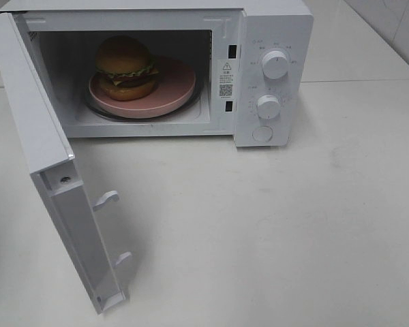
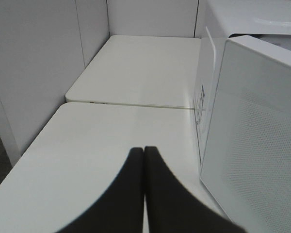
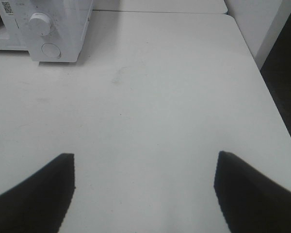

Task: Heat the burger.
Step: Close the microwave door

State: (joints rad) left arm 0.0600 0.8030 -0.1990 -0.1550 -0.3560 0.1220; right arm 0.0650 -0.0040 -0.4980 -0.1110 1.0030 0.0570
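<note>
Currently the burger (image 1: 125, 67) sits on the plate (image 1: 180, 87) inside the microwave (image 1: 276, 30), door (image 1: 34, 136) wide open. The left gripper (image 2: 144, 151) is pressed shut and empty beside the door; the right gripper (image 3: 145, 158) gapes over the table (image 3: 160, 97). A glancing push could shove the microwave instead of latching the door.

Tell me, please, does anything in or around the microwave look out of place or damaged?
Nothing is spilled or damaged. The burger sits left of centre on the pink plate, and the microwave door stands wide open.
</note>
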